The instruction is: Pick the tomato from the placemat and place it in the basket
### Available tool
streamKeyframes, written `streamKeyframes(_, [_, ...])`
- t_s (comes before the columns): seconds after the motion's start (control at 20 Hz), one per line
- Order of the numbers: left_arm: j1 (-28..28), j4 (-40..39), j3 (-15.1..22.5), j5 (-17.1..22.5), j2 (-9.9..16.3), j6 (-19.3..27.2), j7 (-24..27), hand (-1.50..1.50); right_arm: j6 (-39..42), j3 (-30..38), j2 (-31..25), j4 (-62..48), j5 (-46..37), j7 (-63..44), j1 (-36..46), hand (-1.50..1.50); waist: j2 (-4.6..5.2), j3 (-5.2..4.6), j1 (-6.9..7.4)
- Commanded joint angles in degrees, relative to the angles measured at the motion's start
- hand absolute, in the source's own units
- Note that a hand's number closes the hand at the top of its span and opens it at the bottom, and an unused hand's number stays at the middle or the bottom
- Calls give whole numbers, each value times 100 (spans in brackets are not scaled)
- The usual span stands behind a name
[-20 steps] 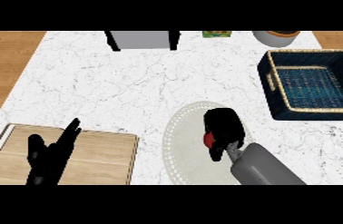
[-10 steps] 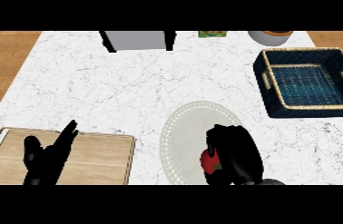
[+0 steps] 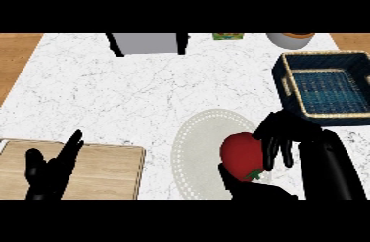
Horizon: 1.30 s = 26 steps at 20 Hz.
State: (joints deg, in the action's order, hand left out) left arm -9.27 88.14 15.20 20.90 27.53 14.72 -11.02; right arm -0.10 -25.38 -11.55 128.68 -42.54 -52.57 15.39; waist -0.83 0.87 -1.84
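Observation:
A red tomato (image 3: 241, 155) sits in my right hand (image 3: 283, 138), whose fingers curl over its right side while the thumb comes in below it. Hand and tomato hang over the right half of the round white placemat (image 3: 196, 153). The dark blue basket (image 3: 290, 74) with a tan rim stands at the counter's right, just beyond the hand. My left hand (image 3: 51, 170) rests open, fingers up, over the wooden board at the lower left.
A wooden cutting board (image 3: 101, 167) lies at the lower left. Along the counter's far edge stand a grey box (image 3: 148, 42), a small green item (image 3: 227, 36) and a pale bowl (image 3: 290, 39). White marble counter (image 3: 130, 94) spreads between.
The right hand, closed round the tomato, has shifted on the placemat and now shows the tomato more fully, nearer the basket. The left hand has not moved.

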Motion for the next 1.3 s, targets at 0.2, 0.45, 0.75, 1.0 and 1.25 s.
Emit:
streamKeyframes(0.2, [117, -338, 137, -128, -190, 38, -233, 0, 1069, 1987, -397, 853, 737, -1471, 1391, 150, 62, -99, 110])
streamKeyframes(0.45, [-9, -608, 211, -192, -330, -54, 43, 0, 1253, 3352, -863, -14, 1554, -1293, 2285, 150, 76, -98, 132])
streamKeyframes(0.75, [101, -756, 24, -154, -265, -156, 71, 0, 1523, 4195, -1704, -1198, 2260, -931, 2675, 150, 93, -97, 156])
streamKeyframes(1.0, [54, -418, 222, -258, -399, 18, -225, 0, 1520, 4344, -2165, -2120, 2258, -235, 2706, 150, 106, -90, 233])
streamKeyframes(1.25, [130, -832, 19, -217, -345, -283, 122, 0, 1666, 4761, -2512, -2908, 2563, 603, 2593, 150, 104, -89, 209])
